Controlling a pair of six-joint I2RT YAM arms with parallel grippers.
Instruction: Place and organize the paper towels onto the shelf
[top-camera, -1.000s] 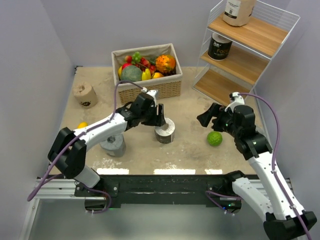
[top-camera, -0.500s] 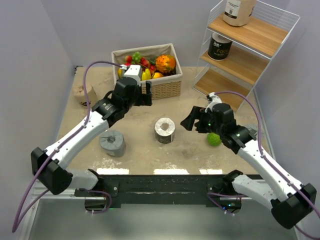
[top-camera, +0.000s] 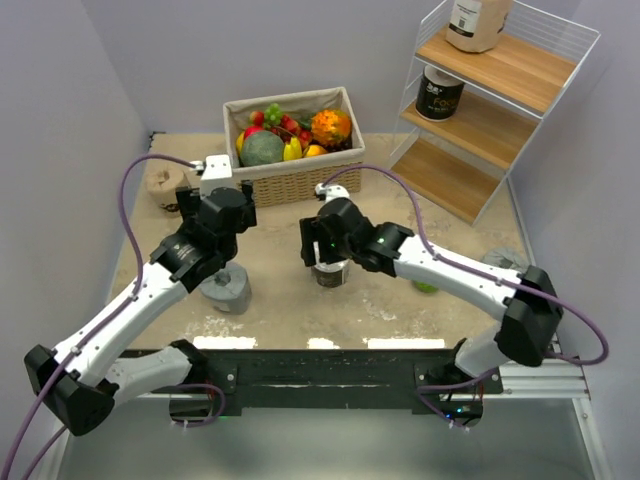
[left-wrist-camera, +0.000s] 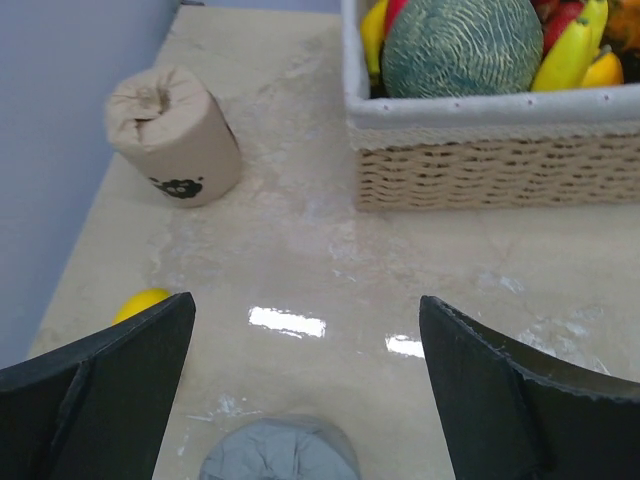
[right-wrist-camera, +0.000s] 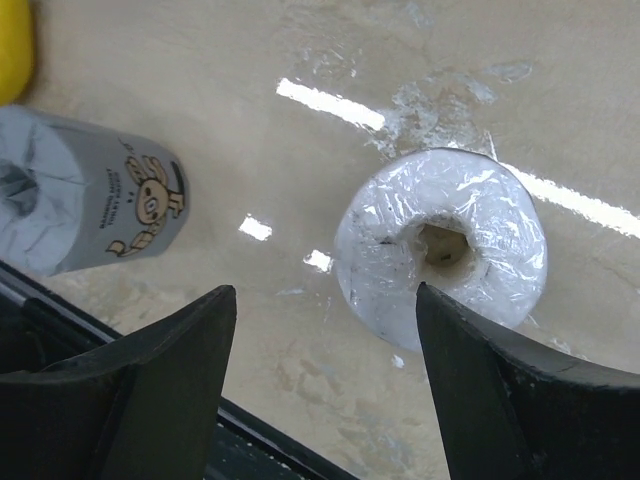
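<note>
A black roll with a white end (top-camera: 331, 274) stands upright mid-table; in the right wrist view its plastic-wrapped white top (right-wrist-camera: 440, 245) shows. My right gripper (top-camera: 318, 243) hovers over it, open and empty (right-wrist-camera: 325, 290), with the roll nearer its right finger. A grey roll (top-camera: 226, 289) sits at the left, below my open, empty left gripper (top-camera: 214, 203); it shows at the bottom edge of the left wrist view (left-wrist-camera: 280, 452), behind that gripper's fingertips (left-wrist-camera: 307, 300). A kraft roll (left-wrist-camera: 175, 135) lies far left. The white wire shelf (top-camera: 500, 75) holds a black roll (top-camera: 438, 92) and a tan roll (top-camera: 475, 22).
The wicker fruit basket (top-camera: 330, 178) stands at the back centre, close ahead of the left gripper (left-wrist-camera: 490, 165). A yellow fruit (left-wrist-camera: 140, 302) lies near the left wall. The green lime (top-camera: 428, 287) peeks from under the right arm. A grey shape (top-camera: 500, 262) lies at the right edge.
The left gripper drew back from the black roll and swung left and up. The right gripper crossed left from beside the lime to above the black roll.
</note>
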